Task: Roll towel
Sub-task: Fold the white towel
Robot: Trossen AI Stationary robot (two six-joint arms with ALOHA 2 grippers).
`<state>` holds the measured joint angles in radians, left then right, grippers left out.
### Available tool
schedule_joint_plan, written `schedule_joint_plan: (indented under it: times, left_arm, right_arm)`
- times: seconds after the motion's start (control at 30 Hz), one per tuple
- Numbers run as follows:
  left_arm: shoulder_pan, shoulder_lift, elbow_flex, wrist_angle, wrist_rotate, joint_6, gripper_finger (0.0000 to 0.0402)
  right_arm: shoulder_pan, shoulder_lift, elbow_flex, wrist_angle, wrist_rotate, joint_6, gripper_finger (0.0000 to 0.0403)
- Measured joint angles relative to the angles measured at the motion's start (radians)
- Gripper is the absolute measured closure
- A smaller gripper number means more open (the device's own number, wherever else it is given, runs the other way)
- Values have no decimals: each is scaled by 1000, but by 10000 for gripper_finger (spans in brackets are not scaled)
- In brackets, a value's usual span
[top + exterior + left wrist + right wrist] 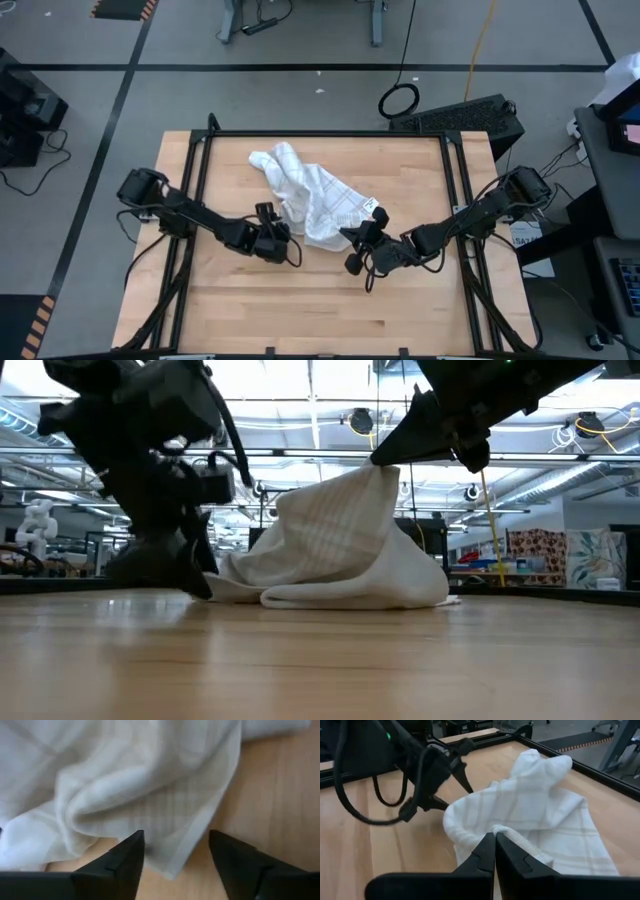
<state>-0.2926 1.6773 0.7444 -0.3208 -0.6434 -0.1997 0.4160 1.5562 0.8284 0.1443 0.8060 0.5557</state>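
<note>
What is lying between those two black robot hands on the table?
The crumpled towel, seen from above. The right gripper pinches its edge; the left gripper sits open at its other side.

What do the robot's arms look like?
Both arms are black, jointed, with looping black cables. The left end effector has two dark, pointed wedge fingers. The right end effector has matching black fingers. A small green light glows on the left arm.

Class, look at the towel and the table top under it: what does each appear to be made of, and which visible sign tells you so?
The towel: thin woven cloth, probably cotton, matte white with faint grey check lines; it drapes in soft folds where the right gripper pinches it up. The table: pale wood planks with a smooth, slightly satin finish; grain and board seams show.
</note>
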Motion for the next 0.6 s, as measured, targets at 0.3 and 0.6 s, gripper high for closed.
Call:
schedule_joint_plan:
  times: [0.3,0.6]
  left_arm:
    - [38,-37,0,-6,-19,3,387]
    - [-17,-383,72,-54,-144,48,395]
  right_arm:
    - [4,0,0,-51,0,-53,403]
    - [42,-15,0,-55,-148,-145,359]
